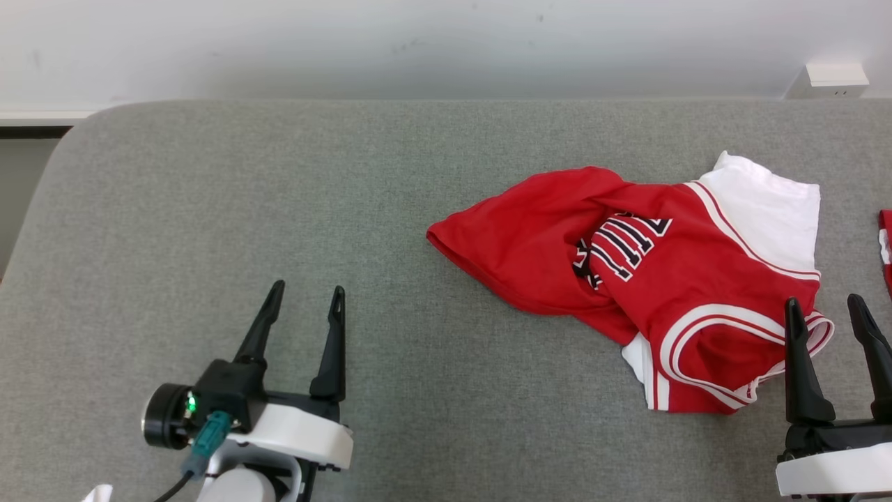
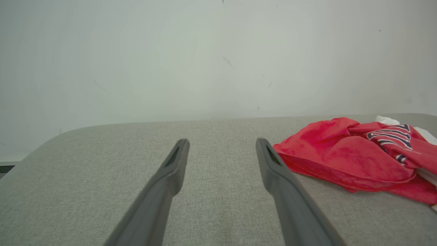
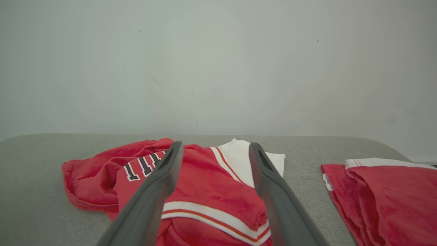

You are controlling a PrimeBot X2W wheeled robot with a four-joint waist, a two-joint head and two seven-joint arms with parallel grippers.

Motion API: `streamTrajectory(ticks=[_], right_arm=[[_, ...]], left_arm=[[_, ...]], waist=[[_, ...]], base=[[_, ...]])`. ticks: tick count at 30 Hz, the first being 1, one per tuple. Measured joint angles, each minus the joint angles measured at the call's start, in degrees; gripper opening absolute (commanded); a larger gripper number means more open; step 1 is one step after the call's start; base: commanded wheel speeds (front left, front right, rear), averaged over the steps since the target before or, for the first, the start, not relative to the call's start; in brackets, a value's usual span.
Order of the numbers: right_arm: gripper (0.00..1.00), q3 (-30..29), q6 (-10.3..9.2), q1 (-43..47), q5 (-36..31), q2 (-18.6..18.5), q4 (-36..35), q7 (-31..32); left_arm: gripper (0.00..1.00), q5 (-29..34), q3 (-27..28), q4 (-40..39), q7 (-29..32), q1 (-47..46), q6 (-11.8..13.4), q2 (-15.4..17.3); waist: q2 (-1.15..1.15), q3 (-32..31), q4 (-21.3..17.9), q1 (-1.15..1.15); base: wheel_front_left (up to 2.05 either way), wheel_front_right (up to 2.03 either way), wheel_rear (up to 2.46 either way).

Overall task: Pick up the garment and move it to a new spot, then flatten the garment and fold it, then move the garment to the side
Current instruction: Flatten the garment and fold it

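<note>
A red jersey-style garment [image 1: 648,272] with white trim and dark lettering lies crumpled on the grey padded surface [image 1: 279,209], right of centre. My right gripper [image 1: 826,310] is open just at the garment's near right corner, with nothing between its fingers. Through the right wrist view the garment [image 3: 205,181] spreads under and between the open fingers [image 3: 160,181]. My left gripper [image 1: 306,296] stands open at the lower left, well apart from the cloth. In the left wrist view the garment [image 2: 348,157] lies to the right of the open fingers [image 2: 273,164].
A second red-and-white cloth [image 3: 385,191] lies further right, its edge [image 1: 886,251] just showing in the head view. A white wall box [image 1: 833,80] sits beyond the surface's back right. The surface's rounded corner [image 1: 83,125] is at the back left.
</note>
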Motion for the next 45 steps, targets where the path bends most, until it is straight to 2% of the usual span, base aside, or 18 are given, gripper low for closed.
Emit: streamTrajectory(ticks=[12,15,19,23,26,34,39,40,41,45], right_arm=[[1.0,-0.1,0.0,0.5,0.0,0.7,-1.7,1.7],[1.0,-0.3,0.0,0.5,0.0,0.8,-2.3,1.7],[1.0,-0.2,0.0,-0.1,0.0,0.8,-3.0,1.8],[1.0,-0.1,0.0,-0.9,0.1,0.8,-3.2,1.8],[1.0,0.5,0.0,-1.7,0.2,0.8,-2.9,1.6],[1.0,0.7,0.0,-2.5,0.6,0.9,-1.8,1.5],[1.0,0.9,0.0,-2.7,1.0,0.9,-1.4,1.1],[1.0,0.9,0.0,-2.7,1.1,0.9,-1.3,1.1],[1.0,0.8,0.0,-2.7,1.2,1.0,-1.2,1.1],[1.0,0.8,0.0,-2.6,1.2,1.0,-1.0,1.1]], left_arm=[[1.0,-0.1,-0.8,-0.7,0.2,-0.3,0.5,0.1],[1.0,0.7,-3.2,-0.9,1.0,-3.1,-0.9,-0.7],[1.0,2.6,-8.6,1.0,3.0,-9.8,-4.1,-4.3],[1.0,3.2,-14.5,6.0,4.2,-16.8,-7.8,-8.3],[1.0,2.5,-17.9,12.1,5.8,-19.9,-9.5,-9.4],[1.0,-2.1,-23.0,24.5,9.8,-26.0,-9.6,-10.0],[1.0,-7.5,-26.5,29.2,15.6,-28.8,-9.6,-10.1],[0.22,-8.3,-27.2,29.8,16.7,-29.4,-10.1,-10.1],[0.0,-8.7,-28.0,30.2,17.4,-29.9,-10.3,-10.1],[0.0,-8.6,-30.0,31.9,17.4,-30.9,-10.0,-10.2]], waist=[[0.0,0.0,0.6,0.0],[0.0,0.7,0.7,0.0],[0.0,2.5,0.7,0.0],[0.0,4.6,0.4,0.0],[0.0,5.8,-0.3,0.0],[0.0,7.5,-2.3,0.0],[0.0,7.8,-3.0,0.0],[0.0,7.7,-3.1,0.0],[0.0,7.7,-3.2,0.0],[0.0,7.2,-3.2,0.0]], base=[[0.0,0.0,0.0],[0.0,0.0,0.0],[0.0,0.0,0.0],[0.0,0.0,0.0],[0.0,0.0,0.0],[0.0,0.0,0.0],[0.0,0.0,0.0],[0.0,0.0,0.0],[0.0,0.0,0.0],[0.0,0.0,0.0]])
